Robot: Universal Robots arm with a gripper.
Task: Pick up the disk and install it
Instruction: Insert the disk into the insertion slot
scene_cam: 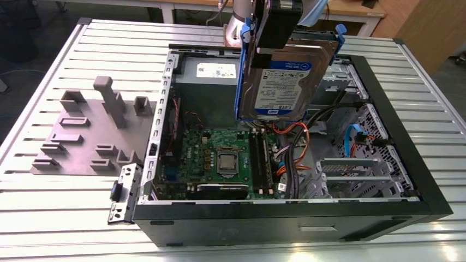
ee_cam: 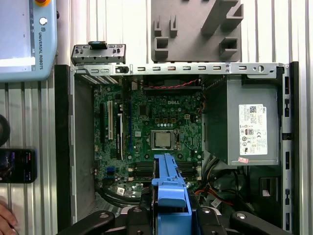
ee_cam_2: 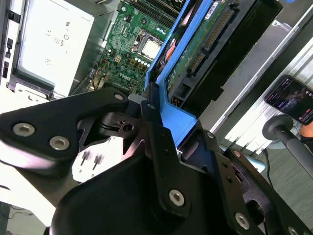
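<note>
- The hard disk (scene_cam: 280,82) is held upright above the open computer case (scene_cam: 291,221), with the jaws of the gripper (scene_cam: 271,48) clamped on its blue carrier frame (ee_cam: 168,188).
- The orange cables (scene_cam: 295,131) inside the case could be snagged or crushed by the disk's lower edge.
- Slippage could be caused by the narrow edge grip.

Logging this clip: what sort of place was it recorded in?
Probably a robotics lab workbench set up for PC assembly: an open computer case lies on a slotted metal table, a grey fixture plate sits beside it, and the gripper holds the disk above the case.
</note>
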